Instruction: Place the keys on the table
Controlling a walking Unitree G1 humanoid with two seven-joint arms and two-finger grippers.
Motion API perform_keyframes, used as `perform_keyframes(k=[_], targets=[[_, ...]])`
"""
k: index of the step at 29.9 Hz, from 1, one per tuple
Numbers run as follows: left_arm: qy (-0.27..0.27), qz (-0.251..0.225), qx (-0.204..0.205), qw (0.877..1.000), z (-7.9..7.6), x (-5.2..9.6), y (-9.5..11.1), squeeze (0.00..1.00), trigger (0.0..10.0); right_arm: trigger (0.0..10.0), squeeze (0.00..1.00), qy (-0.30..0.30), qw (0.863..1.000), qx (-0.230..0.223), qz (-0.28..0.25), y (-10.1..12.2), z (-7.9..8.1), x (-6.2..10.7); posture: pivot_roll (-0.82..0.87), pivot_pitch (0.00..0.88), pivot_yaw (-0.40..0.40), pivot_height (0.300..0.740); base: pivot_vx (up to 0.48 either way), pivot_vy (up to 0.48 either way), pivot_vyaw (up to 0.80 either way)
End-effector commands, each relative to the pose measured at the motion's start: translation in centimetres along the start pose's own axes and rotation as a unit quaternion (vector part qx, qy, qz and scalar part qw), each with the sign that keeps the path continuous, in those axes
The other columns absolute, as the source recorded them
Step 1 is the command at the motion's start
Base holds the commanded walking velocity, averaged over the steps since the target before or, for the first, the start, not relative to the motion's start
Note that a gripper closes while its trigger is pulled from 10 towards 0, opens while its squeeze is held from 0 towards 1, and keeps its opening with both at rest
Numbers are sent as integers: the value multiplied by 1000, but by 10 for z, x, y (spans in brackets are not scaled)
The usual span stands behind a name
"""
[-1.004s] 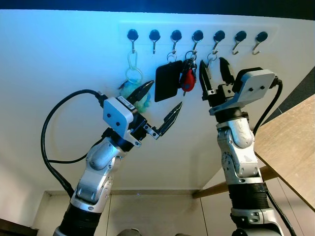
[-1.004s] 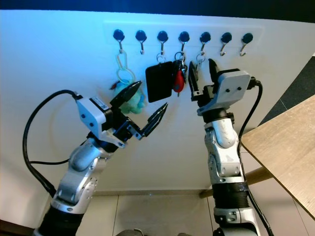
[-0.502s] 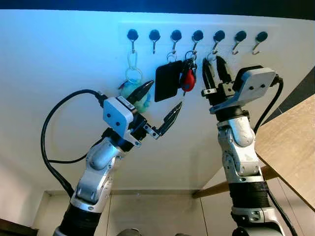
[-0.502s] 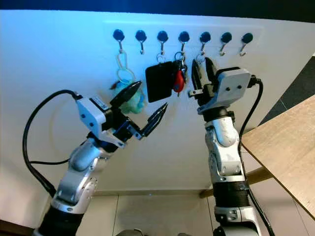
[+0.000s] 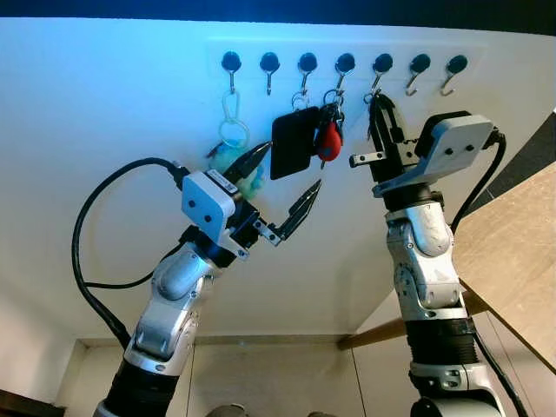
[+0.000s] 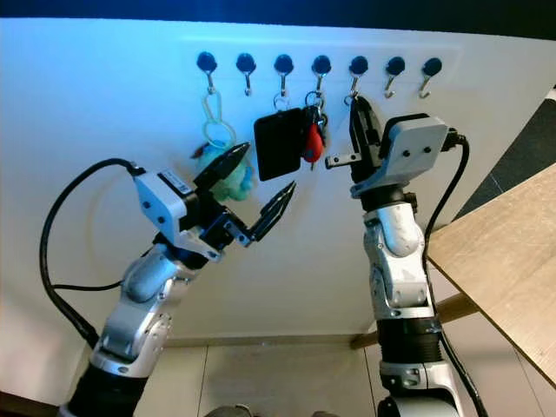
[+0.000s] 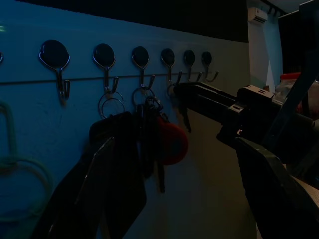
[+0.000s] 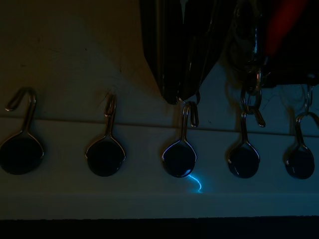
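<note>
White wall rail (image 5: 347, 52) of 7 hooks (4 loaded: keys (image 5: 328, 130), fobs)

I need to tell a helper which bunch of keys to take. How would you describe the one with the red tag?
On the white wall runs a row of seven black-knobbed hooks. Counting from the robot's left, the keys hang on the fourth hook, just left of the right gripper. Their red tag sets them apart from the flat black fob beside them.

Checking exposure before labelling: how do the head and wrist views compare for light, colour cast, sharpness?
Eye views: bright and sharp, blue cast across the white wall, hooks and right gripper crisp. Left wrist view: very dark, red key fob just readable. Right wrist view: dark, hooks as silhouettes, small blue glint.
</note>
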State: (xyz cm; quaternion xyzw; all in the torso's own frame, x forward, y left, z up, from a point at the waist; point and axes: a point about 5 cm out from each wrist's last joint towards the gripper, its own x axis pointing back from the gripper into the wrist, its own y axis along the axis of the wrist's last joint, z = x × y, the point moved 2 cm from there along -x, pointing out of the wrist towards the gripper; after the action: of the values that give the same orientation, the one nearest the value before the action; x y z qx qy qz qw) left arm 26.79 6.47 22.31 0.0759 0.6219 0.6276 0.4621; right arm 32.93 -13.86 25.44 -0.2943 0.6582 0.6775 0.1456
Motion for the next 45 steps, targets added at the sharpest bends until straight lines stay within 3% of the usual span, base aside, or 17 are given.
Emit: perform_keyframes(k=[1, 4, 8, 11, 12, 13, 14, 15, 16, 17, 19, 20, 32, 36, 40, 45], targets=[[-5, 1, -7, 1000, -2, -1, 2, 0, 10000, 0, 0, 2, 1000, -2, 10, -4, 1, 2, 54, 84, -38, 740, 0, 0, 0], [-6, 1, -7, 1000, -2, -1, 2, 0, 10000, 0, 0, 2, 1000, 1, 1, 0, 1, 1, 52, 83, -37, 740, 0, 0, 0], [-9, 1, -8, 1000, -2, -1, 2, 0, 10000, 1882, 0, 7, 1000, 2, -11, 6, 6, 0, 50, 86, -36, 740, 0, 0, 0], [-10, 2, -8, 1000, -3, -2, 1, 0, 10000, 2196, 0, 10, 1000, 0, -13, 6, 8, 0, 50, 86, -36, 740, 0, 0, 0], [-11, 2, -8, 1000, -3, -2, 1, 0, 10000, 3882, 0, 13, 1000, -1, -14, 7, 11, 0, 50, 86, -36, 740, 0, 0, 0], [-11, 2, -8, 1000, -3, -2, 1, 0, 10000, 4863, 0, 17, 1000, -5, -16, 8, 15, 0, 50, 86, -36, 740, 0, 0, 0], [-11, 2, -8, 1000, -3, -2, 1, 0, 10000, 4863, 0, 17, 1000, -5, -16, 8, 15, 0, 50, 86, -36, 740, 0, 0, 0], [-12, 3, -8, 1000, -4, -2, 1, 0, 10000, 6353, 0, 19, 1000, -7, -17, 8, 16, 0, 50, 86, -36, 740, 0, 0, 0], [-13, 3, -8, 1000, -4, -2, 1, 0, 10000, 6353, 0, 21, 1000, -8, -18, 9, 18, 0, 50, 86, -36, 740, 0, 0, 0], [-13, 3, -8, 1000, -4, -2, 1, 0, 10000, 9294, 0, 22, 1000, -9, -19, 9, 19, -1, 50, 86, -36, 740, 0, 0, 0], [-14, 3, -8, 1000, -4, -2, 1, 0, 10000, 9294, 0, 23, 999, -9, -19, 10, 20, -1, 50, 86, -36, 740, 0, 0, 0], [-15, 4, -9, 1000, -4, -2, 1, 0, 10000, 10000, 0, 25, 999, -8, -21, 10, 21, -1, 51, 87, -36, 740, 0, 0, 0], [-21, 7, -9, 1000, -6, -2, 0, 0, 10000, 10000, 0, 42, 999, -4, -20, 17, 28, -9, 47, 86, -33, 740, 0, 0, 0], [-24, 7, -9, 1000, -7, -3, -1, 0, 10000, 10000, 0, 52, 998, 1, 25, 2, 31, -5, 48, 84, -34, 740, 0, 0, 0], [-24, 8, -10, 1000, -8, -2, -1, 0, 10000, 10000, 0, 29, 996, 11, 78, -18, 24, 4, 47, 80, -35, 740, 0, 0, 0], [-24, 8, -10, 1000, -8, -3, -1, 0, 10000, 10000, 0, 19, 996, 25, 88, -26, 19, 17, 48, 81, -33, 740, 0, 0, 0]])
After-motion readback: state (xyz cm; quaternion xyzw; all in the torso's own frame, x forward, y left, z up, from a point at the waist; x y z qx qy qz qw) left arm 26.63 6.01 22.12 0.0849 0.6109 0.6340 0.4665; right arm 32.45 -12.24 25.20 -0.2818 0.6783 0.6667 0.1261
